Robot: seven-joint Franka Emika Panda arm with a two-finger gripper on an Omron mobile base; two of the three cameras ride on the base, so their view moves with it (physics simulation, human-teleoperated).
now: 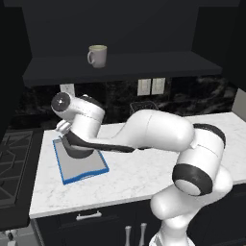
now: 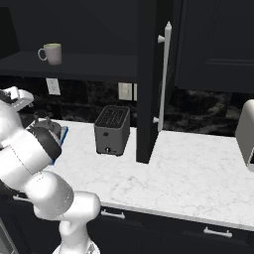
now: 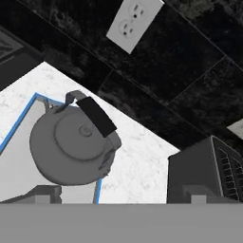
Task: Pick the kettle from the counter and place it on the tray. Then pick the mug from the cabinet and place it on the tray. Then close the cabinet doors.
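Left base view: the counter (image 1: 144, 168) carries the tray (image 1: 81, 168) near its left end, the blue rim lying at a slight angle to the counter's front edge. The arm reaches leftward over the tray, and its wrist hides the tray's back part. The mug (image 1: 97, 55) stands upright on the shelf of the cabinet (image 1: 120, 67), handle to the left, near the shelf's front edge and well above the tray.

Right base view: the mug (image 2: 51, 53) sits on the open shelf at upper left. One cabinet door (image 2: 149, 79) stands open, edge-on, its silver bar handle (image 2: 165, 74) vertical. A toaster (image 2: 112, 130) rests on the counter (image 2: 188, 173) toward the back wall, just left of the open door. The kettle (image 2: 47, 128) shows partly behind the arm, at the tray's blue rim (image 2: 63, 136).

Hand view: the kettle (image 3: 73, 142) rests on the tray (image 3: 14, 161), at the tray corner nearest the wall, its arched handle across the domed lid. The gripper (image 3: 121, 195) hangs above the kettle with its jaws spread wide, holding nothing; one fingertip (image 3: 45, 193) lies over the kettle's edge, the other over the toaster (image 3: 209, 171). An outlet (image 3: 132, 23) is set in the dark backsplash behind.
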